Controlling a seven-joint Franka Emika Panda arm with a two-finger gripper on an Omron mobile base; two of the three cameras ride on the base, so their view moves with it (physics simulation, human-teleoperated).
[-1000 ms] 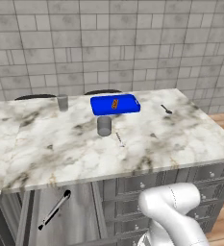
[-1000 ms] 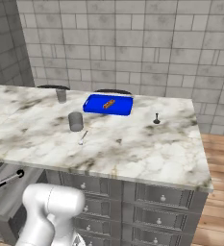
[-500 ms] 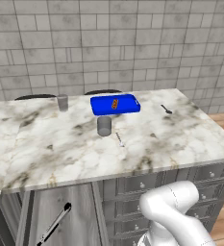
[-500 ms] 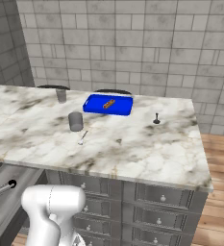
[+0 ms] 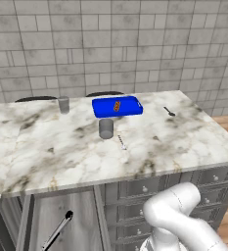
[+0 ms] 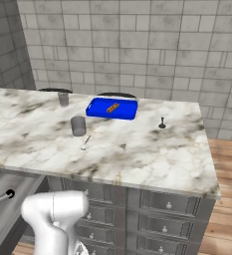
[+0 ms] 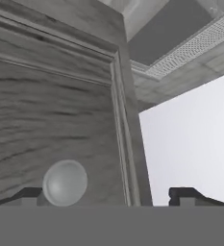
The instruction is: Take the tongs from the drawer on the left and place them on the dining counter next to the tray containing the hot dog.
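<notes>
The drawer (image 5: 81,215) stands pulled out below the dining counter (image 5: 52,152) at lower left, and the tongs (image 5: 57,233) lie slantwise inside it. From the right base view the tongs (image 6: 0,197) lie in the drawer (image 6: 20,182) at the left edge. On the counter sits the blue tray (image 5: 117,106) holding the hot dog (image 5: 117,105). In the hand view my gripper (image 7: 106,196) is open in front of the drawer's panelled front (image 7: 51,110). The round silver knob (image 7: 65,182) sits between the fingertips, hooked by the left one.
A grey cup (image 5: 105,128) stands in front of the tray, with a second cup (image 5: 63,104) at the back left. A thin utensil (image 5: 121,142) and a small dark spoon (image 5: 169,112) lie on the marble. My white arm (image 5: 176,218) bends down before the narrower drawers (image 6: 170,204).
The drawer with the tongs has slid a little further out toward the base over the last second. Things on the counter have not moved.
</notes>
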